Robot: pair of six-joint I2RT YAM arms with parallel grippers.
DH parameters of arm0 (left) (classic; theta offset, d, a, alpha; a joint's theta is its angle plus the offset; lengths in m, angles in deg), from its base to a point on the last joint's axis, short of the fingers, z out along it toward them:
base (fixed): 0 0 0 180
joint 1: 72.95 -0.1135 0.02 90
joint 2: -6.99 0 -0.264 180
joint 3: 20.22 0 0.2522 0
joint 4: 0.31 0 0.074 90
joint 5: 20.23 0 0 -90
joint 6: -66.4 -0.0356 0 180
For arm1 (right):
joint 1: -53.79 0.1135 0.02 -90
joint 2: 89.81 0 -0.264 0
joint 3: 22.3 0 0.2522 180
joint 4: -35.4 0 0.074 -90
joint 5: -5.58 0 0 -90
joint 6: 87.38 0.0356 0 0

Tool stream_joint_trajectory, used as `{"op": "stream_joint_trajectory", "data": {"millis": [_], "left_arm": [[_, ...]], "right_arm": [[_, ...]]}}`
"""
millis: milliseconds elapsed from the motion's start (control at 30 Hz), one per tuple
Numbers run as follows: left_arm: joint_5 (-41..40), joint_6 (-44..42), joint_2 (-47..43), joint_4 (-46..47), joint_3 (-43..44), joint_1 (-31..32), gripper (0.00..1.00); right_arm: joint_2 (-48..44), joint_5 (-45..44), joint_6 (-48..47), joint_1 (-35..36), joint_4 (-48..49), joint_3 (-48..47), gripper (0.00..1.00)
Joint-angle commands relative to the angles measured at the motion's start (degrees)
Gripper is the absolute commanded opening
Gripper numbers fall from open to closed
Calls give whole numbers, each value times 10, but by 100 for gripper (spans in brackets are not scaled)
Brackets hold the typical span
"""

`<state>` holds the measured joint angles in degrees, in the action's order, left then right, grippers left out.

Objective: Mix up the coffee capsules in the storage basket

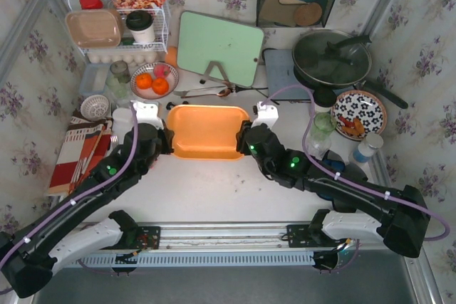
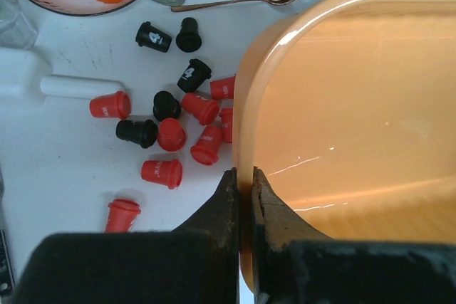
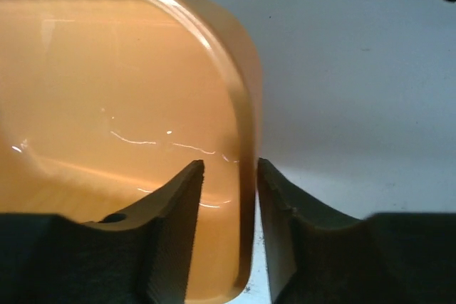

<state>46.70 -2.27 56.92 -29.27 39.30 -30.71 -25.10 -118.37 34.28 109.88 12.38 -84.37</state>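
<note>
Your storage basket (image 1: 206, 129) sits mid-table (image 1: 235, 190). Coffee capsules (image 2: 171, 134), red and black, lie loose outside it at 9 o'clock. Your left gripper (image 2: 244, 197) pinches its 9 o'clock rim. Your right gripper (image 3: 229, 169) straddles the 3 o'clock rim, jaws apart.

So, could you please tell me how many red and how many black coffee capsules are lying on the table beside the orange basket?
Red capsules: 8
Black capsules: 5
Total: 13
This counts only those in view; more may be hidden under the rim of the basket.
</note>
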Motion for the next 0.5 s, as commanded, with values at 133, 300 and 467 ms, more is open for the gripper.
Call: {"op": "stream_joint_trajectory", "data": {"millis": [133,300,467], "left_arm": [[-14,19,-25,3,-2,0,12],[-53,39,-41,-74,33,0,69],[-73,17,-75,-201,104,0,81]], "right_arm": [[-2,-22,35,3,7,-1,0],[-21,-66,54,1,0,20,0],[-36,-91,67,-33,-32,37,0]]}}
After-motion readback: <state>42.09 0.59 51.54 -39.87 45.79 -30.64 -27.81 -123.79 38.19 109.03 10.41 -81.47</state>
